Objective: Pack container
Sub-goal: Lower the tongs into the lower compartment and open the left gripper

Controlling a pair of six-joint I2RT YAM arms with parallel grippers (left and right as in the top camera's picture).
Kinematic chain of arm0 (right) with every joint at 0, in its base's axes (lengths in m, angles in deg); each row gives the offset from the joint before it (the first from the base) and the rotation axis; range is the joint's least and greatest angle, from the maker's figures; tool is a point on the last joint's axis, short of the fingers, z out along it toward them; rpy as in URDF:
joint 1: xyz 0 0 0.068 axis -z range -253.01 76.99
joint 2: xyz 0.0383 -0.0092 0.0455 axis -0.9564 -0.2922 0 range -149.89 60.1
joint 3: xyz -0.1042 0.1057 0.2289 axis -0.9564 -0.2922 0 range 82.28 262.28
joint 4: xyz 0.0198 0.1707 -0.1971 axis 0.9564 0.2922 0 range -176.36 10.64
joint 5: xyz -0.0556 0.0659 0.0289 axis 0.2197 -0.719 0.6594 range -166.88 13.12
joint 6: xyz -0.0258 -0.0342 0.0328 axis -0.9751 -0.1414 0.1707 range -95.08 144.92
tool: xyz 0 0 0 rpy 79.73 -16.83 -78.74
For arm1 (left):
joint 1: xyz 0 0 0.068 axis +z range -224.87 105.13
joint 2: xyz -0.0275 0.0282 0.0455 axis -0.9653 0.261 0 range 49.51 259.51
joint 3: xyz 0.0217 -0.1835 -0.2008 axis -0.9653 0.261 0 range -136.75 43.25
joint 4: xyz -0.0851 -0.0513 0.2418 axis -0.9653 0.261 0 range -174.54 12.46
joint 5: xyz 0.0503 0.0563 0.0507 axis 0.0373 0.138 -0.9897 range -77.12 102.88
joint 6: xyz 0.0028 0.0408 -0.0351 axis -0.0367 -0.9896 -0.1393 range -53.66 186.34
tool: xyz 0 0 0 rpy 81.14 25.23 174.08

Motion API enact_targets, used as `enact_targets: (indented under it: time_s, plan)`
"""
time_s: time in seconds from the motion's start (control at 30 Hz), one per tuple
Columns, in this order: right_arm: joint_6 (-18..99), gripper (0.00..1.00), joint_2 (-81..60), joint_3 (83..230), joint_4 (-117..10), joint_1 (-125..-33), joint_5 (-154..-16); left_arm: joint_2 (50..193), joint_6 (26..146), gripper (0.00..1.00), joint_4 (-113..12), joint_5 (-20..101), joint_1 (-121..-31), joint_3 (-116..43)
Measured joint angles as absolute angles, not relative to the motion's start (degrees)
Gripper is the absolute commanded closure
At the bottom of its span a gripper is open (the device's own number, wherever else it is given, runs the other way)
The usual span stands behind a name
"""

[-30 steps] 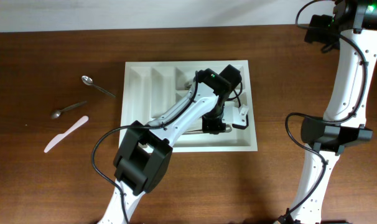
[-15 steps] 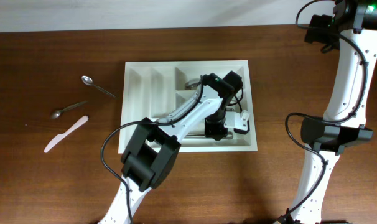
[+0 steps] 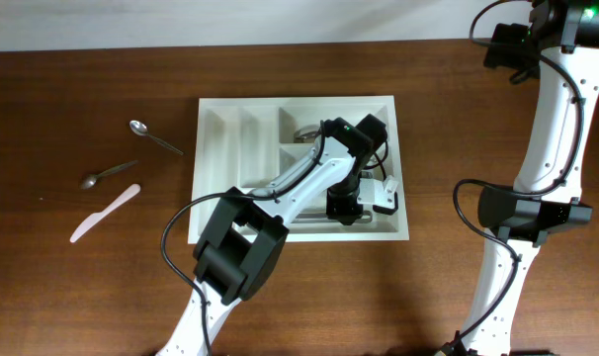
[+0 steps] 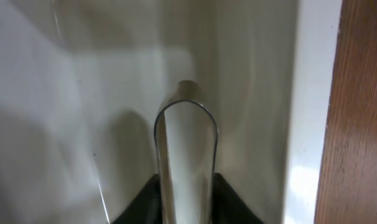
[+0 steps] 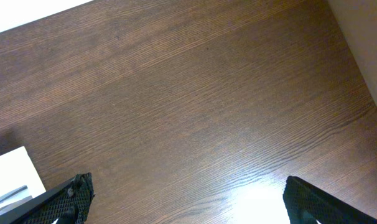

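Observation:
The container (image 3: 209,111), a large white compartment tray, lies mid-table. My left gripper (image 3: 344,206) reaches down into its wide front right compartment. In the left wrist view the two black fingers (image 4: 142,202) sit against either side of a shiny metal utensil handle (image 4: 187,140), whose rounded end lies on the white tray floor near the tray's rim (image 4: 310,124). The utensil's other end is hidden. My right gripper (image 5: 188,196) hangs open over bare wood at the far right, nothing between its fingers.
Two metal spoons (image 3: 153,136) (image 3: 107,175) and a pale pink plastic knife (image 3: 105,213) lie on the wood left of the tray. Another metal piece (image 3: 307,132) rests in a back compartment. A tray corner (image 5: 11,171) shows in the right wrist view.
My left gripper has slid a little toward the tray's front edge with the metal utensil. The right arm has not moved.

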State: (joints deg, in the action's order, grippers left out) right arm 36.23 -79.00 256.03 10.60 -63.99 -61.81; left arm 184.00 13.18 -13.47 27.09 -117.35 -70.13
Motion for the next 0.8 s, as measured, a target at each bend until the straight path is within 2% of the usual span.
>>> enact_targets:
  time_s: [0.07, 0.2, 0.5, 0.67, 0.8]
  plan:
    - [36.25, 0.01, -79.00, 256.03, 10.60, -63.99, -61.81, 184.00, 13.18, 0.44, -13.47, 27.29, -117.35, -70.13]
    - [36.25, 0.01, -79.00, 256.03, 10.60, -63.99, -61.81, 184.00, 13.26, 0.39, -13.47, 27.47, -117.35, -70.13]
    - [36.25, 0.01, -79.00, 256.03, 10.60, -63.99, -61.81, 184.00, 13.37, 0.40, -13.45, 27.49, -117.35, -70.11]
    - [36.25, 0.01, -79.00, 256.03, 10.60, -63.99, -61.81, 184.00, 13.40, 0.48, -13.45, 27.49, -117.35, -70.28]
    - [36.23, 0.01, -79.00, 256.03, 10.60, -63.99, -61.81, 184.00, 13.37, 0.48, -13.45, 27.49, -117.35, -71.57]
